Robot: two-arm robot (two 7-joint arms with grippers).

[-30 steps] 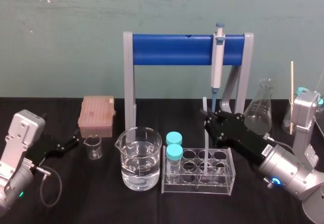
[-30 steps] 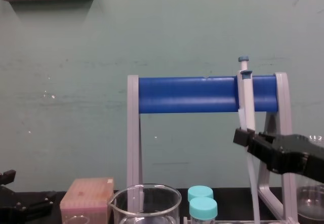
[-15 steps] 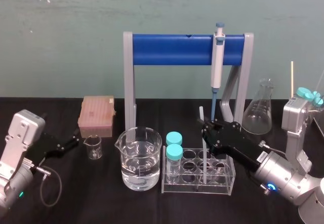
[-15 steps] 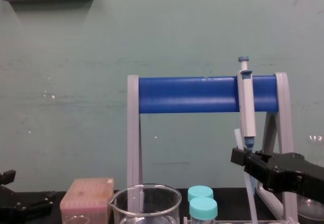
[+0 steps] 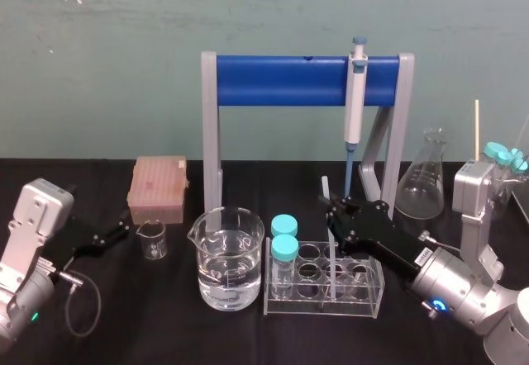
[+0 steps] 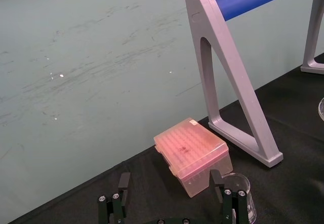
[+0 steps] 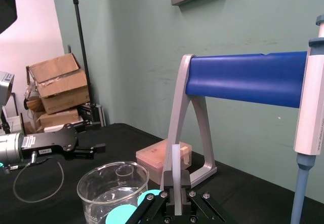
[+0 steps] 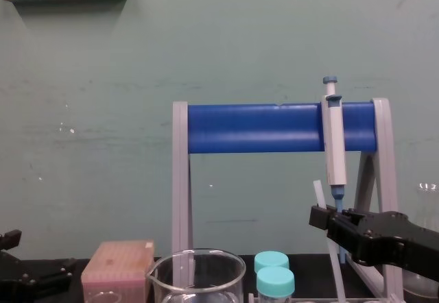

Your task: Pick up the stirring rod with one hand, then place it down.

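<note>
The stirring rod [image 5: 326,190] is a thin whitish stick held nearly upright over the clear test-tube rack [image 5: 364,296]. Its lower part reaches down among the rack's holes. My right gripper [image 5: 334,215], black and reaching in from the right, is shut on the rod's upper part. In the chest view the rod [image 8: 318,192] pokes up above the right gripper [image 8: 319,216]. The right wrist view shows the rod [image 7: 175,169] pinched between the fingers [image 7: 185,194]. My left gripper [image 5: 121,233] rests low at the far left, open with nothing in it [image 6: 170,179].
A large beaker of water [image 5: 229,258] stands left of the rack, with two teal-capped tubes [image 5: 284,248] in the rack's left end. Behind are the blue-bar stand [image 5: 281,82] with a hanging pipette [image 5: 355,101], a pink tip box [image 5: 159,187], a small beaker [image 5: 151,239] and a flask [image 5: 425,177].
My right gripper has come down and slightly left with the rod, so the rod's top stands lower and its bottom sits deeper in the rack. The left arm has not moved.
</note>
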